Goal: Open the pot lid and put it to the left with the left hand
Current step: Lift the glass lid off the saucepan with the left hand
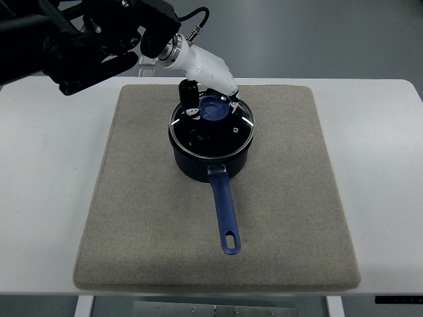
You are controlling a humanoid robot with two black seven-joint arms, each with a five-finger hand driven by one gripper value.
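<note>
Pot [211,162] sits near the middle of the mat [132,218] — a dark blue, round saucepan with a long blue handle [225,214] pointing toward me, a slot at its end. I see the glass lid [228,135] on the pot, its metal rim catching light, and a round blue knob [213,107] at its centre. My left hand [208,102], white-shelled at the wrist with dark fingers [190,96], is down on the lid with the fingers curled around the knob — gripping it, as far as I can make out. The mat is a coarse grey-beige fabric square with rounded corners, lying flat on the smooth white bench [46,198].
</note>
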